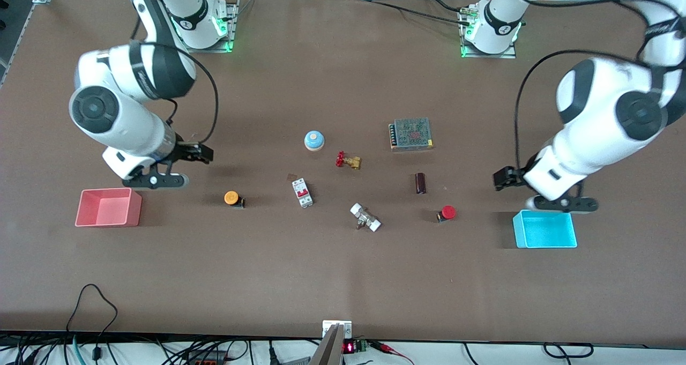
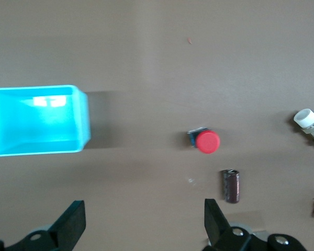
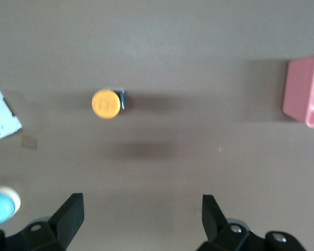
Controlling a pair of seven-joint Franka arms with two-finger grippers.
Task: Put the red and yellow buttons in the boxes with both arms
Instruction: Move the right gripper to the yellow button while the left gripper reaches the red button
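Note:
The orange-yellow button (image 1: 232, 198) sits on the table beside the pink-red box (image 1: 110, 208), toward the middle; it also shows in the right wrist view (image 3: 105, 103), as does the box (image 3: 306, 94). The red button (image 1: 447, 213) sits beside the cyan box (image 1: 545, 230); both show in the left wrist view, the button (image 2: 206, 141) and the box (image 2: 36, 120). Both boxes are empty. My right gripper (image 1: 155, 180) (image 3: 142, 219) hangs open and empty over bare table by the pink-red box. My left gripper (image 1: 563, 204) (image 2: 145, 225) hangs open and empty over bare table by the cyan box.
Mid-table lie a blue-domed button (image 1: 314, 140), a red-handled brass valve (image 1: 348, 161), a white circuit breaker (image 1: 302, 192), a white fitting (image 1: 365, 217), a dark cylinder (image 1: 420, 183) close to the red button, and a metal mesh-topped unit (image 1: 411, 134).

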